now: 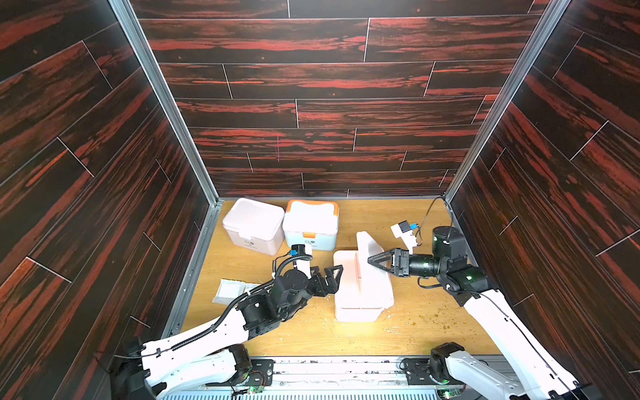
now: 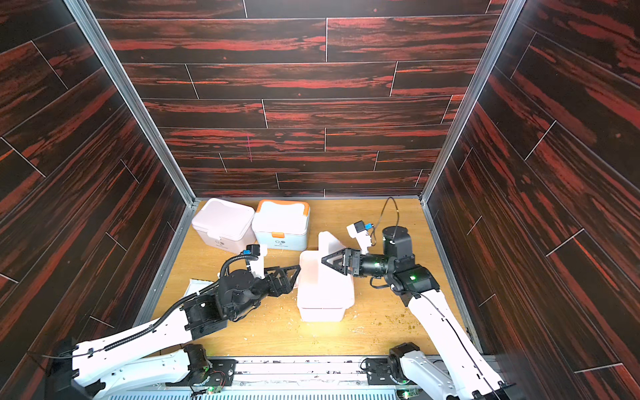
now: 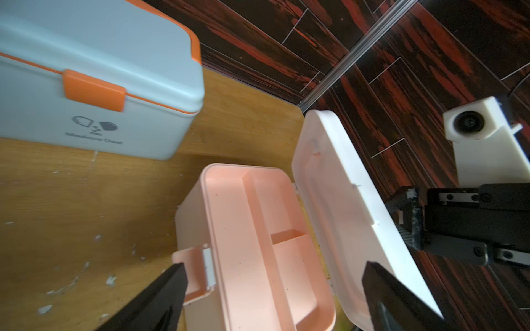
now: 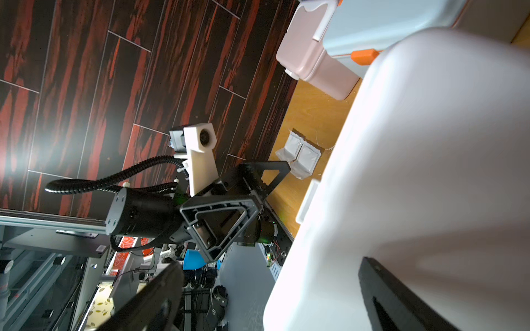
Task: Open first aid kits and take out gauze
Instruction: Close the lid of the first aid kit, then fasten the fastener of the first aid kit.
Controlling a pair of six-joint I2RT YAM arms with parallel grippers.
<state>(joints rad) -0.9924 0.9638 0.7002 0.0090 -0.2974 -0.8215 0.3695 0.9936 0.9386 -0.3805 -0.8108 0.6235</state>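
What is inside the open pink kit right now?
The open kit's divided tray shows bare compartments; the gauze packets lie outside it on the table. Anything beneath the tray is covered, and its near end leaves the wrist view.

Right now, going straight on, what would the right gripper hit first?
Most likely the upright pale pink plastic lid of the open box-shaped kit, right ahead of the open right gripper.

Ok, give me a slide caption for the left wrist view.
Open left gripper faces the opened pink kit, its tray empty; blue kit beyond is latched shut.
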